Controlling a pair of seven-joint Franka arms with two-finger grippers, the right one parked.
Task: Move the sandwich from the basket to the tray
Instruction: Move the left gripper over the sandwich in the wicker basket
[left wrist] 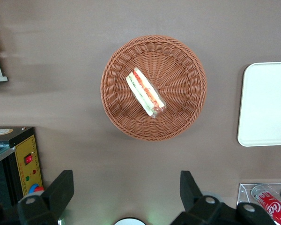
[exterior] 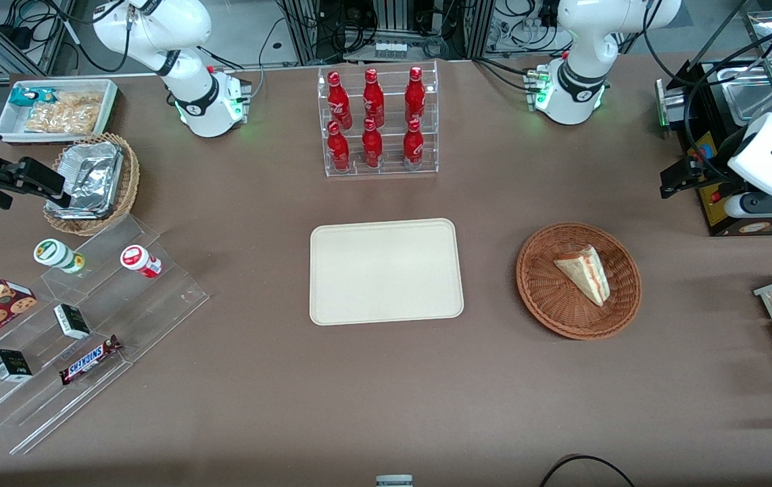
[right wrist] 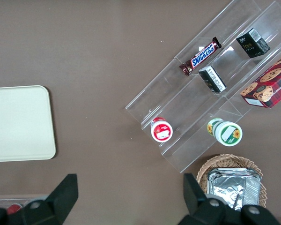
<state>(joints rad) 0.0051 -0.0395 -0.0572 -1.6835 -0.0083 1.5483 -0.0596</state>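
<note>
Presently, front view: the sandwich [exterior: 585,272] lies inside the basket [exterior: 543,291], tilted on its side; the tray [exterior: 386,271] sits beside the basket, apart from it, bare; the gripper [exterior: 680,177] hangs raised, farther from the camera than the basket; left wrist view: its fingers [left wrist: 60,189] spread wide, gripping nothing, above bare cloth just beside the basket [left wrist: 117,84]; sandwich [left wrist: 145,92] at basket centre
</note>
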